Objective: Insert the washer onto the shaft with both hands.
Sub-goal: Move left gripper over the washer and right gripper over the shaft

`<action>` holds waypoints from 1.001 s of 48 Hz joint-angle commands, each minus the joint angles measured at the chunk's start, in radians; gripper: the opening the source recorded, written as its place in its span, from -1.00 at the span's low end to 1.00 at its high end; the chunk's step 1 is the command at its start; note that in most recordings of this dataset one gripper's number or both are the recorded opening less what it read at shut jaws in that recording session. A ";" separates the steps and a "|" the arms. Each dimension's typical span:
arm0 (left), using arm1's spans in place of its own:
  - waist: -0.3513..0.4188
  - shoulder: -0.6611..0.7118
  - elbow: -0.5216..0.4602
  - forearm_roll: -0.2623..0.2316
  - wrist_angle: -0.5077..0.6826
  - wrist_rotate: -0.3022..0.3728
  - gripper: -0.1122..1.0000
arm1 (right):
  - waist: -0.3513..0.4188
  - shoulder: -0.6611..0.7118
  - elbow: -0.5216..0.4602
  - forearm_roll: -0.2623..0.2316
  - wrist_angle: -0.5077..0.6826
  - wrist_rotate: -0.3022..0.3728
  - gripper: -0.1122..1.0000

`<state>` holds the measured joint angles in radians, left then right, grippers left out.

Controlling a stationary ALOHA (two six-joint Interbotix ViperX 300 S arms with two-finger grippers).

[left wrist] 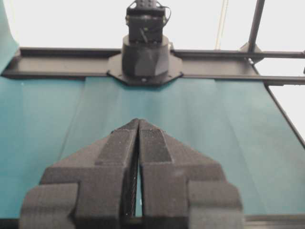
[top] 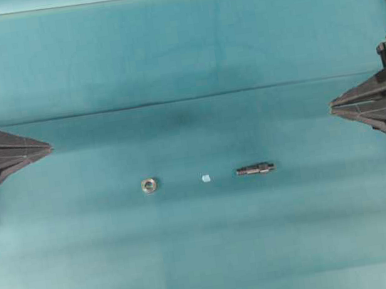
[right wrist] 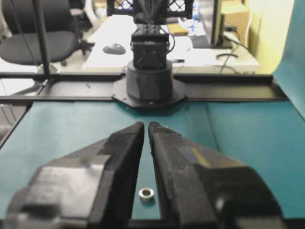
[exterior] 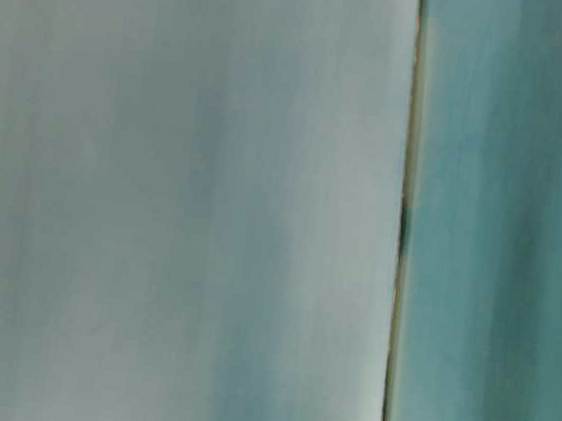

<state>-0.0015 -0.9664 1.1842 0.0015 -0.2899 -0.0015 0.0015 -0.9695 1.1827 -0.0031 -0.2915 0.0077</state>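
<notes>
The washer [top: 149,185], a small silvery-brass ring, lies flat on the teal cloth left of centre. The shaft [top: 255,169], a short dark stepped rod, lies on its side to the right of it, about a hand's width away. My left gripper [top: 48,147] hangs at the left edge, shut and empty, its tips [left wrist: 138,121] pressed together. At the right edge my right gripper [top: 333,105] is also shut and holds nothing, with only a hairline slit at its tips [right wrist: 146,125]. Through that slit the washer [right wrist: 146,194] shows on the cloth beyond. Both grippers are far from the two parts.
A tiny pale chip [top: 206,178] lies between washer and shaft. A fold line crosses the teal cloth [top: 181,60] just behind the grippers. Each wrist view shows the opposite arm's black base [left wrist: 145,57] [right wrist: 150,81]. The table-level view is a blur of pale and teal.
</notes>
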 commanded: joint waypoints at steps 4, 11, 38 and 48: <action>-0.015 0.084 -0.028 0.009 -0.005 -0.044 -0.75 | -0.011 0.028 -0.025 0.069 0.037 0.026 -0.83; -0.015 0.143 -0.058 0.009 -0.005 -0.069 -0.75 | -0.028 0.044 -0.032 0.137 0.158 0.080 -0.97; -0.043 0.508 -0.268 0.011 0.327 -0.091 -0.75 | -0.061 0.209 -0.094 0.137 0.485 0.225 -0.98; -0.057 0.591 -0.331 0.014 0.374 -0.089 -0.75 | -0.037 0.364 -0.158 0.084 0.577 0.221 -0.98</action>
<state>-0.0552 -0.3866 0.8897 0.0123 0.0844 -0.0920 -0.0491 -0.6565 1.0692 0.1043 0.2654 0.2240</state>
